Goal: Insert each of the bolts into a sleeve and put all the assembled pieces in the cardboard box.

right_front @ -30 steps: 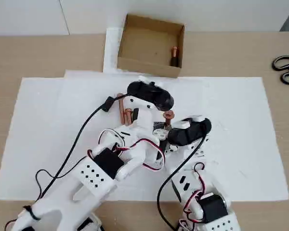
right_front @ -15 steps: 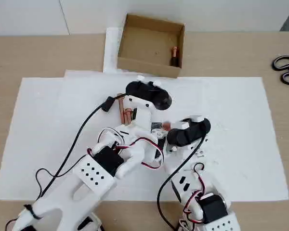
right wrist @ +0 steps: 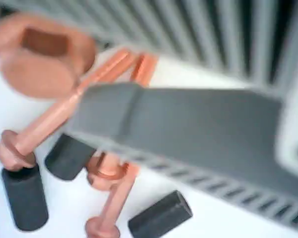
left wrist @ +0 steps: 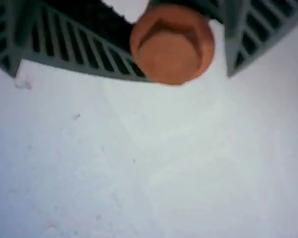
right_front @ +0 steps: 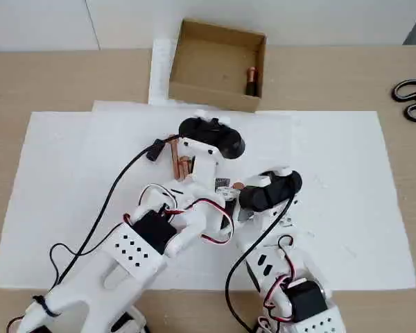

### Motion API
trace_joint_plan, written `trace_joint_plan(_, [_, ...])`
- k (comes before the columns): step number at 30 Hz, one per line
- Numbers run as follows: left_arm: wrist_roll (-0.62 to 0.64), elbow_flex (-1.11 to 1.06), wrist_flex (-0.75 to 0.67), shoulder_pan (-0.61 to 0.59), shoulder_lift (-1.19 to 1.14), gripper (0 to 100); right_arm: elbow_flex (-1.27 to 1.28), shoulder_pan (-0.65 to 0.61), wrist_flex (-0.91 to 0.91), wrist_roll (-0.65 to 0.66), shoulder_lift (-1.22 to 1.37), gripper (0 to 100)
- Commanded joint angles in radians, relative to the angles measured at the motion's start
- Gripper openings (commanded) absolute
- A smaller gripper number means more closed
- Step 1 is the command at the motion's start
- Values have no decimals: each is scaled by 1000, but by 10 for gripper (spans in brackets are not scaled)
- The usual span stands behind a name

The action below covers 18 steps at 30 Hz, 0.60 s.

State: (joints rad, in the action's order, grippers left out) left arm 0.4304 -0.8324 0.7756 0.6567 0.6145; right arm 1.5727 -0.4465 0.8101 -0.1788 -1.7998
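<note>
A robotics workbench: wooden table (right_front: 28,76) under a white sheet (right_front: 347,180), scissors (right_front: 412,97) lying aside.

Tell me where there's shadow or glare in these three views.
High view: soft, even light, no glare on the sheet; the arms cast only faint shadows, and the box is slightly darker inside than at its rim. Left wrist view: a dull sheen on the bolt, no hard shadow below. Right wrist view: the sleeves look matte and dark, the bolts faintly shiny.
</note>
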Motion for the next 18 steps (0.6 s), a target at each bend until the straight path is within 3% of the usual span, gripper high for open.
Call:
trace_joint_plan(1, [-11,19,14,0,41,255,-44,4,-21,-2,-16,3])
trace_joint_plan(9, [-11,18,110,-48,127,256,-44,4,-27,-2,-16,3])
trace_joint_plan(18, [-15,24,126,-44,129,257,-41,4,-27,-2,-16,3])
